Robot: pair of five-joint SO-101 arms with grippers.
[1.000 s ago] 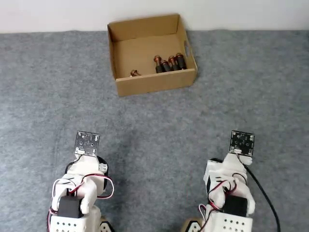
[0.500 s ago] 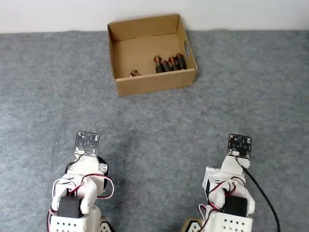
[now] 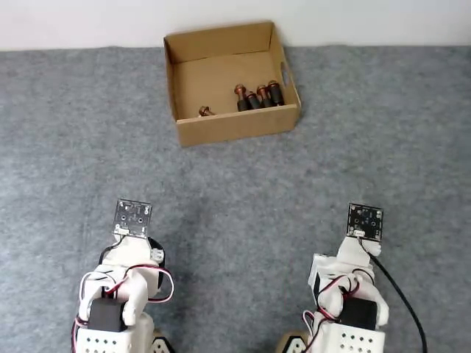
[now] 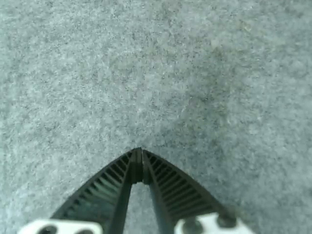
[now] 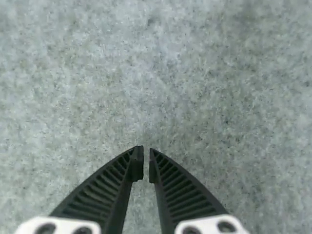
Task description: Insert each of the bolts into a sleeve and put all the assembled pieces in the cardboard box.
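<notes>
The cardboard box (image 3: 235, 129) stands at the far middle of the grey felt table. Inside it, four bolt-and-sleeve pieces (image 3: 259, 96) lie together against the right side, and a single copper-coloured piece (image 3: 206, 112) lies by the front wall. My left gripper (image 4: 141, 165) is shut with nothing in it, low over bare felt. My right gripper (image 5: 144, 165) is shut too, its tips almost touching, and holds nothing. Both arms are pulled back at the near edge, the left arm (image 3: 132, 220) and the right arm (image 3: 364, 223) far from the box.
Grey felt (image 3: 235, 191) covers the table between the arms and the box. A white wall (image 3: 88, 22) runs behind the box. A black cable (image 3: 401, 294) trails from the right arm toward the near edge.
The right arm has drawn back slightly toward the near edge. The left arm and the box contents have not moved.
</notes>
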